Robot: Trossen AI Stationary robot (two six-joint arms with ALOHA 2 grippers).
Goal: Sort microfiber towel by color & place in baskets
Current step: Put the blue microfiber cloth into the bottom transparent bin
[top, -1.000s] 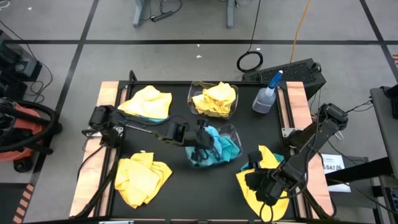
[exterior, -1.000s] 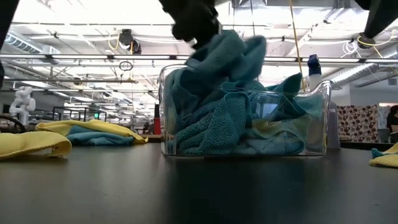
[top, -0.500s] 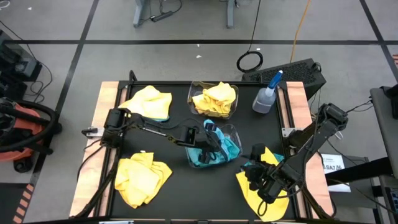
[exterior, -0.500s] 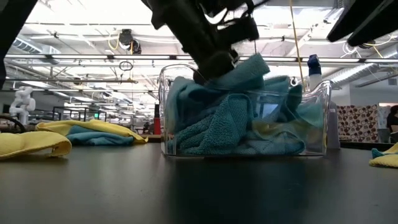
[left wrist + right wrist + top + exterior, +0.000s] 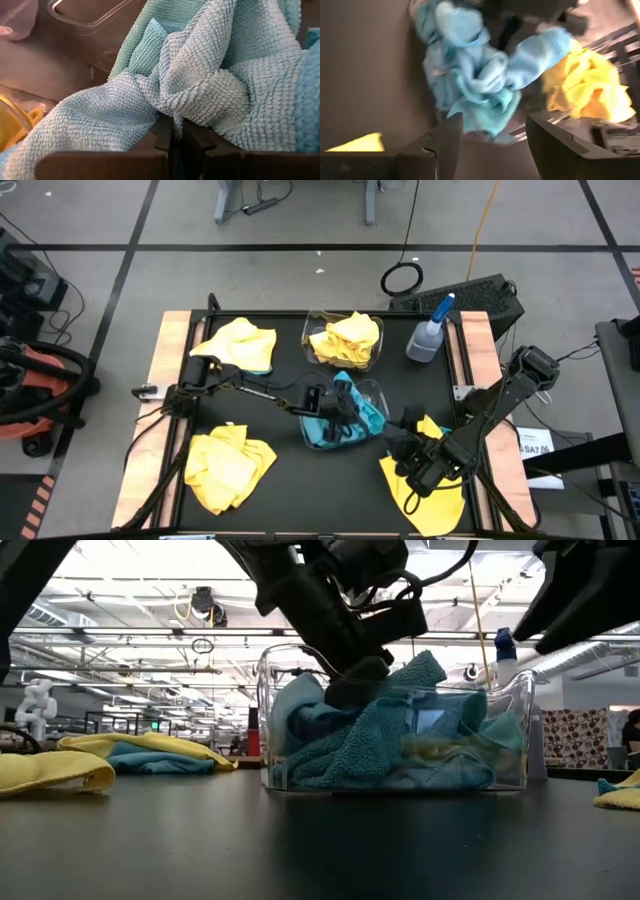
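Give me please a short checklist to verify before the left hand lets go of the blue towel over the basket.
1. Left hand is inside the blue basket: ok.
2. Left hand shut on the turquoise towel: ok.
3. Basket holds only turquoise cloth: cannot tell; something pale yellowish shows low at its front wall.
4. Towel fully inside the rim: not ok, a corner stands above it.
5. Right hand is away from the basket: not ok, it is part open with its fingertips right by the basket's right edge.
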